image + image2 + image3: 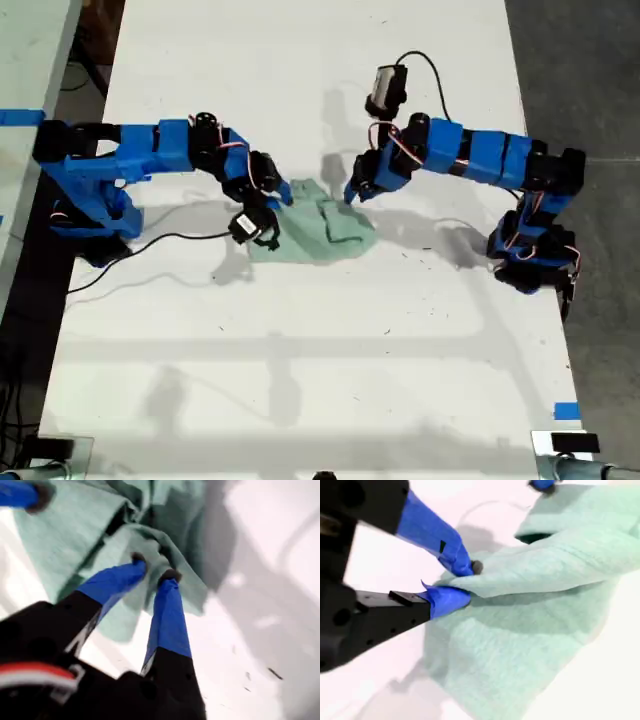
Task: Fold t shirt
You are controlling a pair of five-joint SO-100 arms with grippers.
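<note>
**Lift both holds together and keep the cloth taut**

The t shirt (320, 225) lies bunched in a small heap near the middle of the white table (300, 380), between the two blue arms. One arm (150, 150) reaches in from the exterior view's left, the other arm (480, 155) from its right. Both tips meet the cloth at opposite edges. The wrist views do not settle which arm is which.

My second gripper (467, 582) is clamped on an edge of the t shirt, with a flap of cloth rising from the jaws and draping away. My first gripper (154, 567) has its jaws a little apart, the tips set either side of a raised ridge of cloth. The picture is blurred, and I cannot tell whether that ridge is truly pinched or only touched.

I judge the step in hand to be taking two holds in order to spread or turn the heap.

- Confirm the first hold before any lift. A loose pinch will likely slip and let that side drop.
- Take only the top layer. A bite through several layers would probably drag the whole heap.
- Raise both holds evenly and draw them gently apart, so that the creases fall out.
- Keep the tips clear of each other.
</note>
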